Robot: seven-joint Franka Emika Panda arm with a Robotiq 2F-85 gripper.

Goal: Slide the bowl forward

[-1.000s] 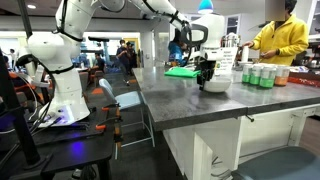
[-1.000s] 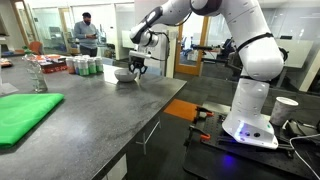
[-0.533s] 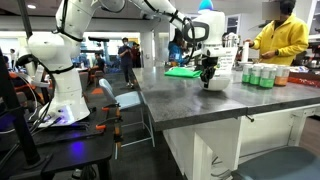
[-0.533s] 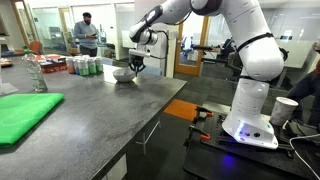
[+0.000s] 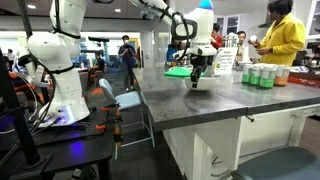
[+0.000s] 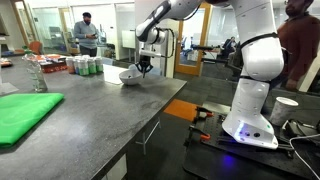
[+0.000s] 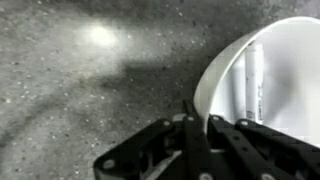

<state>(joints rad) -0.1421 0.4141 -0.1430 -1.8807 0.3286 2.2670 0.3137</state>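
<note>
bowl held at its rim on the grey counter

bowl [image 6: 129,76] is seen on the grey counter [image 6: 95,125] in an exterior view, near the counter's edge on the robot's side. it is white, round and shallow, and in this view it seems a little tilted, with its 3 o'clock side raised. the gripper [image 6: 146,69] is placed from above at that 3 o'clock side of the rim.

in the wrist view the bowl [image 7: 268,78] is found from 1 o'clock to 4 o'clock of the picture, cut by the right border. its white inside is shown, with a white printed marker lying in it. the gripper [image 7: 197,128] comes in at 6 o'clock. its dark fingers [image 7: 222,135] are drawn close together, and the bowl's rim runs down between them, so the rim appears to be clamped. the speckled counter is seen from 8 o'clock to 12 o'clock, with one bright spot of light at 11 o'clock.

a row of green cans [image 6: 84,66] is standing at 9 o'clock of the bowl in an exterior view, well apart from it. a flat green cloth [image 6: 22,112] is lying at 7 o'clock, far from the bowl, near the camera.

in an exterior view the gripper [image 5: 198,76] is seen low over the counter [image 5: 235,100], and the bowl under it can be made out clearly there. the cans [image 5: 262,76] are at 3 o'clock of the gripper, and a person in yellow [image 5: 282,38] is standing behind them.
</note>
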